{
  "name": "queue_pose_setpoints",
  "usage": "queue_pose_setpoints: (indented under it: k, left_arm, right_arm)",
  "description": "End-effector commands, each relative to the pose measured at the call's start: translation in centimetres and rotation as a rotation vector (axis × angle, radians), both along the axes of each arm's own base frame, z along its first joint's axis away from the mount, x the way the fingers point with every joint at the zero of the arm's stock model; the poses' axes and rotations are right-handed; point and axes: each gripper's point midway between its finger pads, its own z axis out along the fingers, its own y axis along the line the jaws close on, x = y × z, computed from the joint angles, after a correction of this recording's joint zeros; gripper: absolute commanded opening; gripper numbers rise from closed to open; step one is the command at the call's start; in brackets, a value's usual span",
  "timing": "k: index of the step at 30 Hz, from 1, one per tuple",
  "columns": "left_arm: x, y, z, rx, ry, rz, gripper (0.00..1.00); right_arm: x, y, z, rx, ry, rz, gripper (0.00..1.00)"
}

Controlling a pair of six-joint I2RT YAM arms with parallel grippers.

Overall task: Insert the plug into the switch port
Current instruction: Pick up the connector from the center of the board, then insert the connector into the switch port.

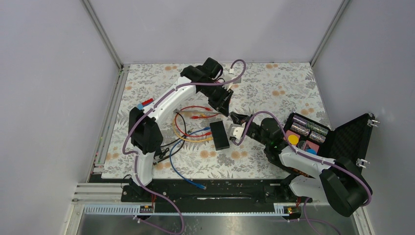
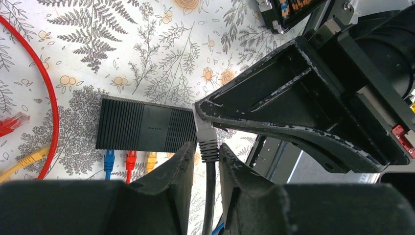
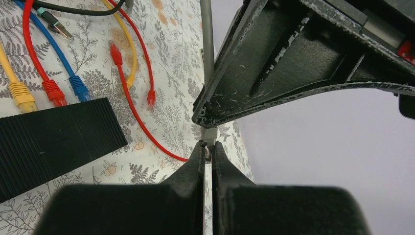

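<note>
Plug [image 2: 204, 131] is up off the mat [image 2: 147, 49], not yet in the switch [image 2: 144, 129]. My left gripper [image 2: 206, 151] is closing on its black boot, the cable [image 2: 209, 196] running back between the fingers. My right gripper [image 3: 208, 146] is pinched nearly flat on the plug's tip, so only that one holds it as yet. The switch lies just beside, flat on the mat, with three coloured plugs [image 2: 129, 159] seated along one edge. I judge this a handover or regrip. Lining up with a free port, which I cannot make out, and pushing home are both left to do.
</note>
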Motion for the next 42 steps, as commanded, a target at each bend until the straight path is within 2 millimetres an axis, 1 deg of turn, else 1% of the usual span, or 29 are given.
queue_pose_setpoints:
  k: [1, 3, 5, 6, 7, 9, 10, 11, 13, 15, 17, 18, 21, 23, 25, 27, 30, 33, 35, 37, 40, 42]
  left_arm:
    - [0.7, -0.9, 1.7, -0.052, -0.047, -0.019, 0.20]
    - [0.6, -1.0, 1.6, -0.050, -0.048, -0.021, 0.13]
    - [0.8, -1.0, 1.4, -0.045, -0.052, -0.019, 0.00]
    - [0.9, -0.9, 1.3, -0.042, -0.053, -0.019, 0.00]
    - [0.9, -0.8, 1.1, -0.034, -0.059, -0.016, 0.00]
    - [1.5, -0.4, 0.3, -0.031, -0.108, 0.007, 0.00]
    - [1.6, -0.1, -0.1, -0.039, -0.141, 0.012, 0.00]
    - [1.6, 0.1, -0.3, -0.061, -0.183, 0.012, 0.00]
    - [1.3, 0.7, 0.7, -0.138, -0.295, 0.009, 0.00]
    - [1.2, 1.3, 1.2, -0.200, -0.410, 0.003, 0.00]
    - [0.8, 2.0, 1.3, -0.236, -0.491, -0.002, 0.00]
    - [0.5, 2.3, 1.3, -0.247, -0.520, -0.019, 0.00]
    - [-0.4, 3.2, 0.8, -0.247, -0.562, -0.044, 0.00]
    - [-0.6, 3.7, 0.6, -0.237, -0.579, -0.036, 0.00]
    - [-1.0, 4.0, 0.5, -0.237, -0.583, -0.036, 0.00]
    - [-1.5, 4.2, 0.8, -0.250, -0.591, -0.033, 0.00]
    - [-2.0, 4.5, 1.2, -0.275, -0.615, -0.032, 0.00]
    - [-2.4, 4.8, 1.5, -0.299, -0.652, -0.032, 0.00]
    - [-2.6, 5.0, 1.6, -0.305, -0.673, -0.033, 0.00]
    - [-2.7, 5.4, 1.2, -0.289, -0.684, -0.036, 0.00]
    - [-3.3, 6.3, 0.2, -0.260, -0.678, -0.021, 0.00]
    - [-3.6, 6.8, -0.9, -0.248, -0.649, 0.055, 0.00]
  right_arm:
    - [0.1, 0.8, 2.2, 0.022, -0.057, 0.029, 0.00]
    - [0.1, 0.8, 2.2, 0.021, -0.057, 0.028, 0.00]
    - [0.0, 0.9, 2.2, 0.020, -0.051, 0.032, 0.01]
    - [0.1, 0.9, 2.3, 0.031, -0.041, 0.028, 0.05]
    - [0.2, 0.8, 2.7, 0.060, -0.025, 0.017, 0.13]
    - [0.4, 0.4, 3.6, 0.157, 0.035, -0.028, 0.35]
    - [0.2, 0.1, 3.9, 0.211, 0.076, -0.049, 0.42]
    - [-0.1, -0.3, 4.6, 0.268, 0.109, -0.066, 0.46]
    - [-0.9, -0.7, 4.8, 0.386, 0.222, -0.086, 0.52]
    - [-1.8, -1.2, 4.6, 0.448, 0.302, -0.099, 0.55]
    - [-2.6, -1.5, 4.1, 0.485, 0.391, -0.113, 0.58]
    - [-2.9, -1.8, 4.3, 0.526, 0.434, -0.131, 0.59]
    - [-3.5, -2.3, 4.4, 0.614, 0.523, -0.158, 0.60]
    - [-3.6, -2.3, 4.6, 0.687, 0.597, -0.183, 0.61]
    - [-3.5, -2.5, 4.2, 0.734, 0.691, -0.233, 0.62]
    - [-3.7, -2.4, 3.9, 0.746, 0.771, -0.263, 0.63]
    - [-4.0, -2.4, 3.9, 0.743, 0.792, -0.266, 0.64]
    - [-4.5, -2.5, 4.4, 0.773, 0.780, -0.239, 0.64]
    - [-4.8, -2.7, 4.6, 0.794, 0.777, -0.230, 0.65]
    - [-4.8, -2.8, 4.4, 0.820, 0.795, -0.235, 0.67]
    - [-5.0, -2.4, 3.2, 0.859, 0.882, -0.255, 0.73]
    - [-5.0, -2.0, 1.7, 0.846, 0.947, -0.278, 0.78]
